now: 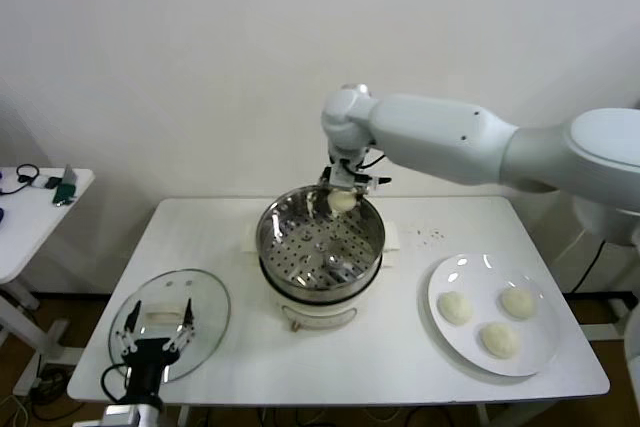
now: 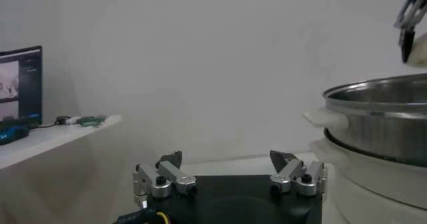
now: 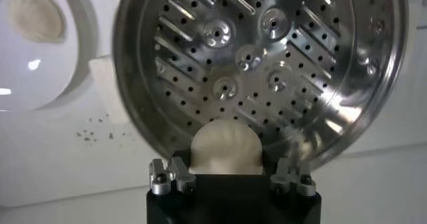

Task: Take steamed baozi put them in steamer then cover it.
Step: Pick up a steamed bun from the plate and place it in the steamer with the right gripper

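From the head view, the right gripper (image 1: 343,190) hung over the far rim of the steamer (image 1: 320,237), pinching one steamed baozi (image 1: 343,201), a small smooth cream-white ball of dough. The steamer was a round, shiny steel basket with a perforated floor, seated on a white pot base at the middle of the white tabletop (image 1: 240,342). Three more baozi (image 1: 455,307) lay on a flat round white plate (image 1: 440,322) to the robot's right. The cover (image 1: 205,312), a clear glass disc with a metal rim and a cream bar handle, lay flat on the tabletop to the robot's left, with the left gripper (image 1: 155,339) above it, fingers spread wide.

In the left wrist view, the left gripper (image 2: 230,176) showed its two metal fingertips well apart and nothing between them; the steamer's (image 2: 380,122) polished wall rose beside it.

In the right wrist view, the right gripper (image 3: 230,177) clasped the pale, faintly pleated baozi (image 3: 225,147) directly above the basket's (image 3: 267,52) slotted, dimpled floor near its rim. One bun (image 3: 37,17) on the plate (image 3: 17,85) showed off to the side.
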`<state>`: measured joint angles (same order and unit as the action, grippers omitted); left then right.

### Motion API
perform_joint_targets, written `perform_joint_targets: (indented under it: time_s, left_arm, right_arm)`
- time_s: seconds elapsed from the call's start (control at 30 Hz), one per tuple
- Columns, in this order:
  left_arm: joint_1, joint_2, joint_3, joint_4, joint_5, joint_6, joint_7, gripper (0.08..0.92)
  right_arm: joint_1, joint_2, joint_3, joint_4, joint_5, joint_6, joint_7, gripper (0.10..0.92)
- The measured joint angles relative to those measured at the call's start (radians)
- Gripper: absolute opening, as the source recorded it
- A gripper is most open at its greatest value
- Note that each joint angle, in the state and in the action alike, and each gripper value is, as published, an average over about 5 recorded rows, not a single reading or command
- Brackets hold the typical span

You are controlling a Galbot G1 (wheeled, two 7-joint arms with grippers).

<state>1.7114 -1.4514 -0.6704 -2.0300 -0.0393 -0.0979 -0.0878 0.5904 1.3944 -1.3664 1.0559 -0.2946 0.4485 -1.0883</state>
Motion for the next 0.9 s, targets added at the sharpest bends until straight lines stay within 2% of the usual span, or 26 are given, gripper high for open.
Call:
perform_joint_targets:
  time_s: [0.5,0.6,0.77,0.9]
  left_arm:
    - [-0.016,-0.003,0.0,-0.004,0.001,0.012,-0.001,0.823]
    - [-0.015,-0.004,0.0,-0.003,0.001,0.012,-0.002,0.823]
    - [-0.014,-0.004,0.0,-0.001,0.0,0.012,-0.003,0.823]
    - [-0.014,-0.005,0.0,-0.001,-0.001,0.012,-0.003,0.823]
  right_arm:
    - [-0.125,0.105,0.045,-0.121,-0.126,0.054,0.008,0.698]
    - [-0.137,0.111,0.048,-0.129,-0.136,0.056,0.009,0.719]
    - [-0.144,0.114,0.052,-0.133,-0.141,0.061,0.009,0.805]
    - [-0.143,0.113,0.061,-0.132,-0.14,0.067,0.001,0.821]
